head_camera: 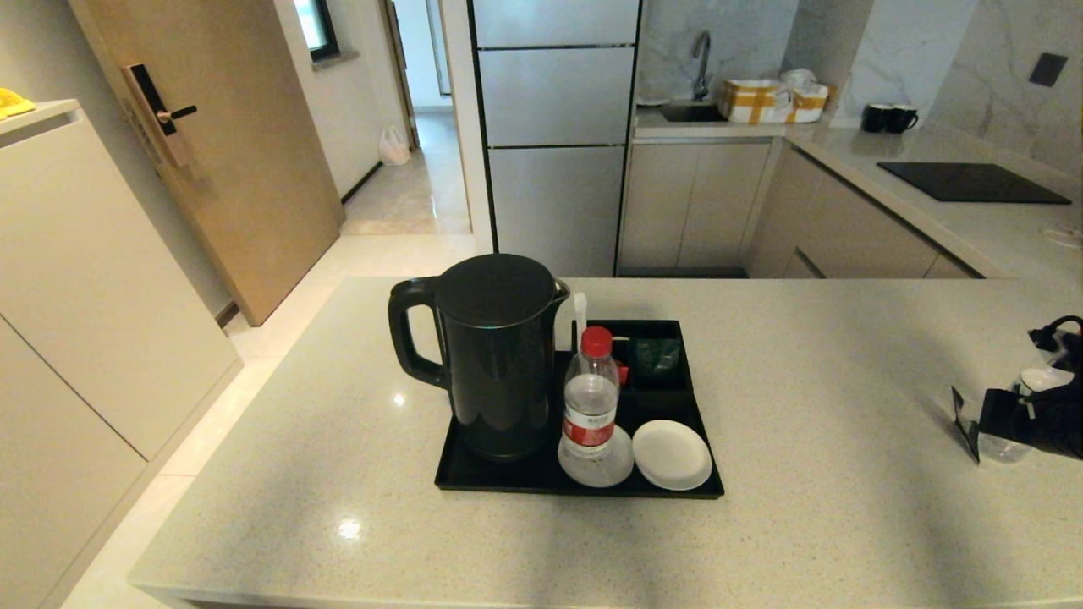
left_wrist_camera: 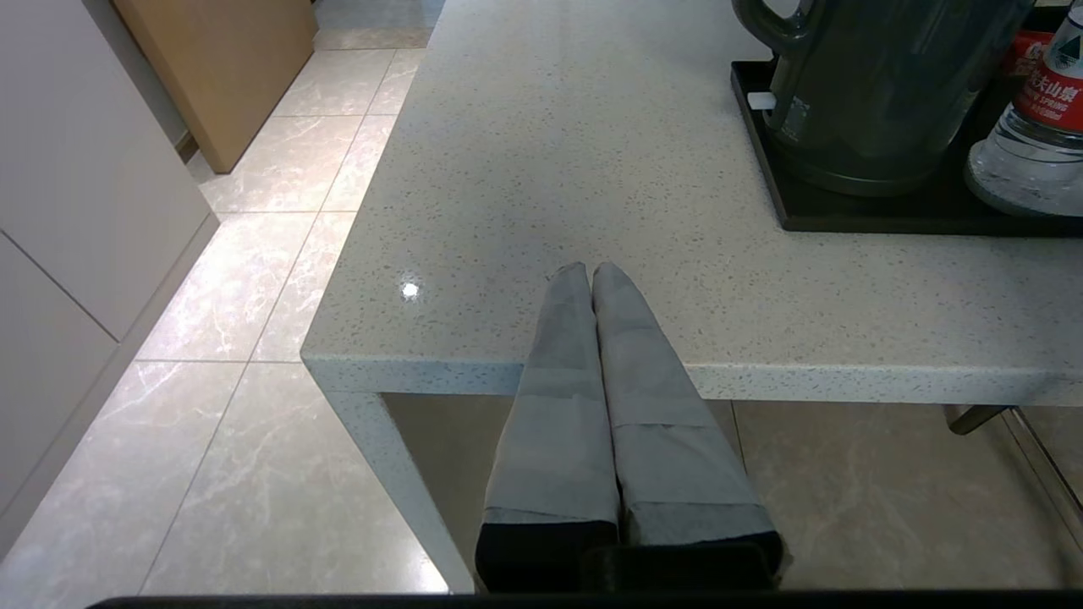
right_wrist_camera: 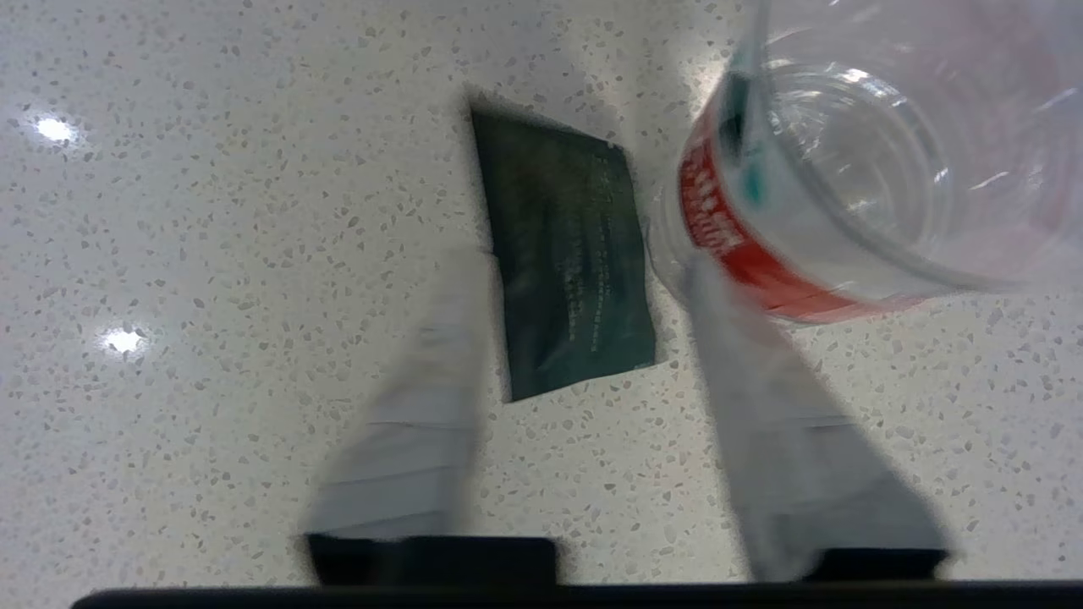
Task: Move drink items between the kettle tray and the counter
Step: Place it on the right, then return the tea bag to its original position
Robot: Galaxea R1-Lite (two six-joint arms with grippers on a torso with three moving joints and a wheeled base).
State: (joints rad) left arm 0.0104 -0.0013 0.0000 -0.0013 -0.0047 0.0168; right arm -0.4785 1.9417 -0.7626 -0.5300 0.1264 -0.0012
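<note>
On the black kettle tray (head_camera: 474, 482) a clear water bottle with a red cap (head_camera: 590, 397) (left_wrist_camera: 1036, 127) stands upright on a white coaster. A dark green sachet (head_camera: 658, 355) lies in a far compartment of the tray. At the far right of the counter (head_camera: 846, 355) my right gripper (head_camera: 994, 423) (right_wrist_camera: 584, 262) hangs open, its fingers either side of a second green sachet (right_wrist_camera: 567, 262) (head_camera: 964, 431) that is tilted up from the stone. A second red-labelled bottle (right_wrist_camera: 846, 169) (head_camera: 1005, 446) is close beside one finger. My left gripper (left_wrist_camera: 590, 271) is shut and empty over the counter's near left edge.
The tall black kettle (head_camera: 499, 355) (left_wrist_camera: 871, 85) fills the tray's left half. A bare white coaster (head_camera: 673, 454) lies at the tray's front right. Behind the worktop, the farther counter carries a black hob (head_camera: 973, 182) and mugs.
</note>
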